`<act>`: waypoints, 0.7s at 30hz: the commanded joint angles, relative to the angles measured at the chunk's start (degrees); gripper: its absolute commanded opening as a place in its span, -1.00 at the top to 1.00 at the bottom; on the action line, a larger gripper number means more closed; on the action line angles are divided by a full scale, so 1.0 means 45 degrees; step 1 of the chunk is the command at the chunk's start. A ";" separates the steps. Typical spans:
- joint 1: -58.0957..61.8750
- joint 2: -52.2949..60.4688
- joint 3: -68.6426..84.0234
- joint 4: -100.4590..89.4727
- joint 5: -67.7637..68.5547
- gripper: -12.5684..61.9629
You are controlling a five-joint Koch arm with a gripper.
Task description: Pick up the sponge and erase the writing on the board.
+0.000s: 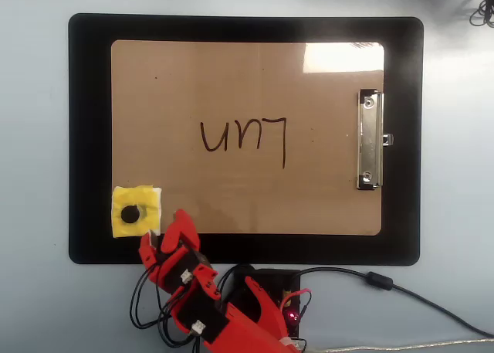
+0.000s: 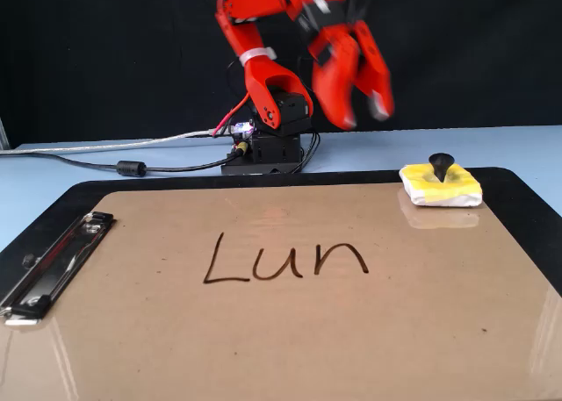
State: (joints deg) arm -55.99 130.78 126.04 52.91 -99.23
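Sponge [image 1: 136,212]: lies flat at the board's 7 o'clock corner in the overhead view, overhanging onto the black mat [image 1: 89,137]. Soft yellow square, white edge, black knob upright at centre. The knob looks made for gripping.
Board [image 1: 231,75]: tan, smooth, rounded corners; glossy, with glare at its 1 o'clock corner. Silver clip [image 1: 370,140] on the 3 o'clock short edge. Sits centred on the mat, which frames it all round.
Writing [image 1: 243,139]: thin dark marker strokes at mid-board, untouched; well apart from the sponge, toward 2 o'clock of it.
Gripper [image 1: 164,233]: red plastic, jaws apart with a clear gap between tips in both views. Tips just beside the sponge, at its 4 o'clock in the overhead view; in the fixed view [image 2: 363,111] raised above the surface, touching nothing.
Arm: stretched from its base at 6 o'clock of the mat, cables trailing on the pale blue worktop [image 1: 455,175].
Stage: reach under way, pickup not yet done. Judged next: centre over the knob, descend, close.
Risk: soft pad may slide or tip if the knob is caught off-centre.
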 commanded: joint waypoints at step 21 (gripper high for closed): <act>-0.2070 -0.5703 0.2402 -1.3047 0.1328 -0.23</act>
State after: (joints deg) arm -64.86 105.56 138.16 1.05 -93.34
